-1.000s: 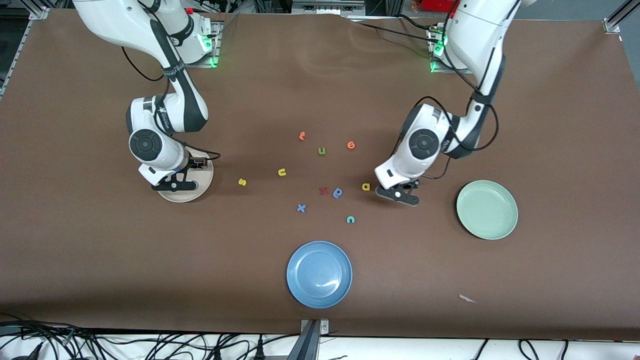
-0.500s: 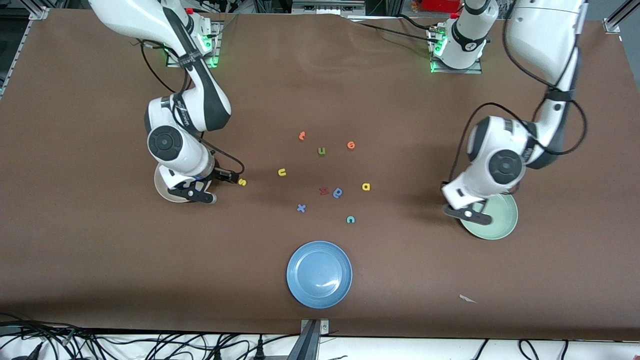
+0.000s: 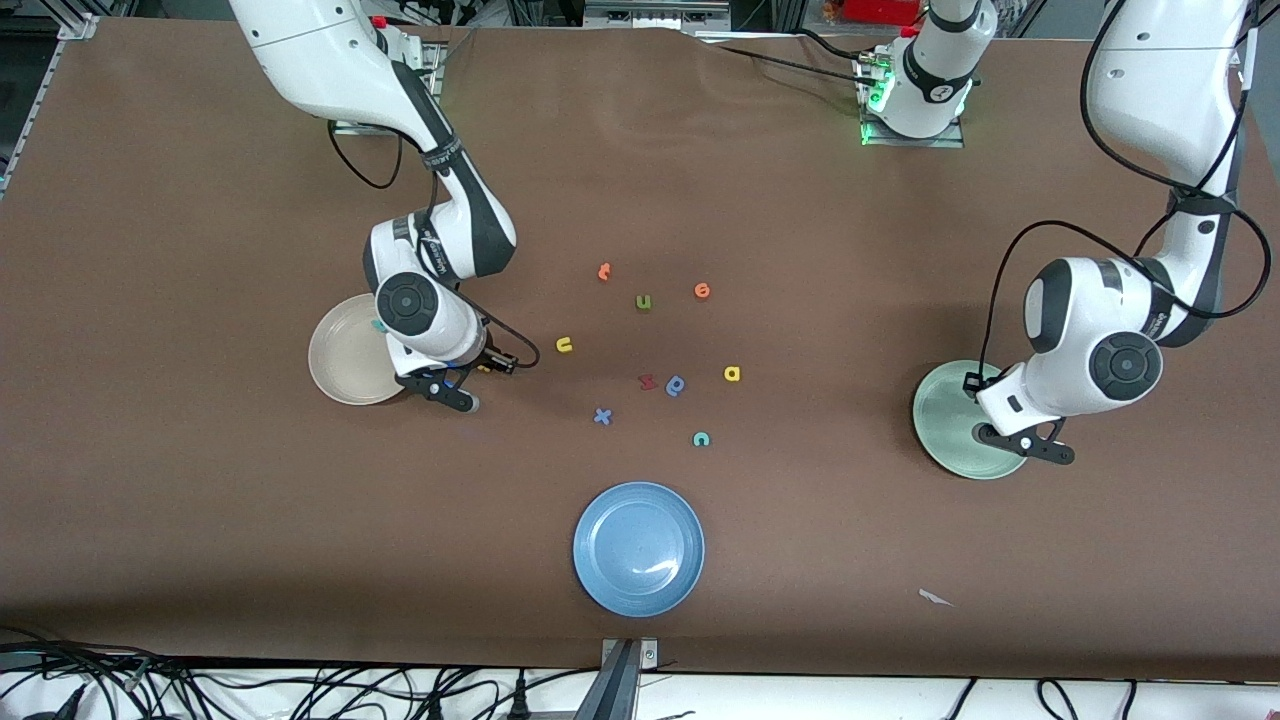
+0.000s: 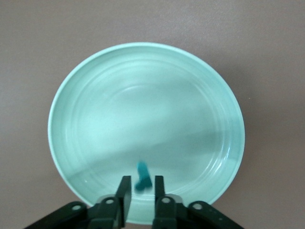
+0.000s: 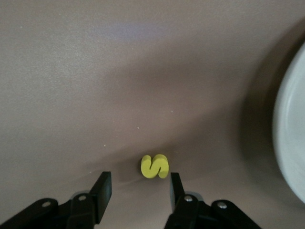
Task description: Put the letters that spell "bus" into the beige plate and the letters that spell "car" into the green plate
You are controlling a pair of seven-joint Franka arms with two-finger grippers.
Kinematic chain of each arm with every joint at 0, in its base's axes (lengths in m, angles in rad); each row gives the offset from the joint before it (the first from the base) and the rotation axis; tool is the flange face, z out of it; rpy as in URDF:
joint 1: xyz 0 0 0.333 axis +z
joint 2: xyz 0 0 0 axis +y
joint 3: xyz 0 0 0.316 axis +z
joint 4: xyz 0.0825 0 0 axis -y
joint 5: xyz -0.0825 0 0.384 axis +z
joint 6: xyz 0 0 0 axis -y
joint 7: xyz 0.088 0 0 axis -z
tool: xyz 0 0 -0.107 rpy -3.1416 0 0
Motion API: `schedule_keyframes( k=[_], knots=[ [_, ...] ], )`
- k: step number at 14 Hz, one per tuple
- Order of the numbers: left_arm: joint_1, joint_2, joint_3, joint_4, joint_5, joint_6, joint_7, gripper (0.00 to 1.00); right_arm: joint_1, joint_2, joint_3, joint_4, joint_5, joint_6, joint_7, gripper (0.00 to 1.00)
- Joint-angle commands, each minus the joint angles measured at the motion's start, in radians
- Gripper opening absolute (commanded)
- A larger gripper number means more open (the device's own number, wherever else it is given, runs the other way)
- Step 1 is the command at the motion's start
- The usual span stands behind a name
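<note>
Both arms shifted — brown table, cables along edge

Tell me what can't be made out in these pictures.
- Teal letter at the left gripper over the green plate: blurred in the left wrist view, so its shape is unreadable. The left arm covers it in the front view.
- Yellow s at the open right gripper: nearly hidden by that arm's wrist in the front view.
- Beige plate: cut off by the right wrist view's edge.
- Teal piece in the beige plate: too small to read in the front view.
</note>
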Motion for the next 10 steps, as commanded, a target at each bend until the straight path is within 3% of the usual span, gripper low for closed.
schedule_keyframes(
  k=[1, 5, 6, 8, 10],
  knots=[
    [-0.015, 0.014, -0.017, 0.082, 0.016, -0.028, -0.036, 1.00, 0.004, -0.003, -0.009, -0.035, 0.009, 0.050, 0.005, 0.58],
    [-0.064, 0.040, -0.096, 0.097, -0.098, -0.030, -0.233, 1.00, 0.001, 0.007, -0.012, -0.036, 0.005, 0.061, 0.000, 0.58],
    [-0.105, 0.052, -0.104, 0.097, -0.120, -0.013, -0.310, 1.00, 0.000, 0.013, -0.012, -0.036, 0.005, 0.075, -0.001, 0.49],
    [-0.199, 0.074, -0.106, 0.097, -0.143, 0.054, -0.436, 1.00, 0.000, 0.010, -0.012, -0.036, 0.003, 0.073, -0.003, 0.20],
    [-0.260, 0.092, -0.106, 0.099, -0.152, 0.096, -0.523, 1.00, 0.000, 0.001, -0.014, -0.032, 0.003, 0.070, -0.006, 0.01]
  ],
)
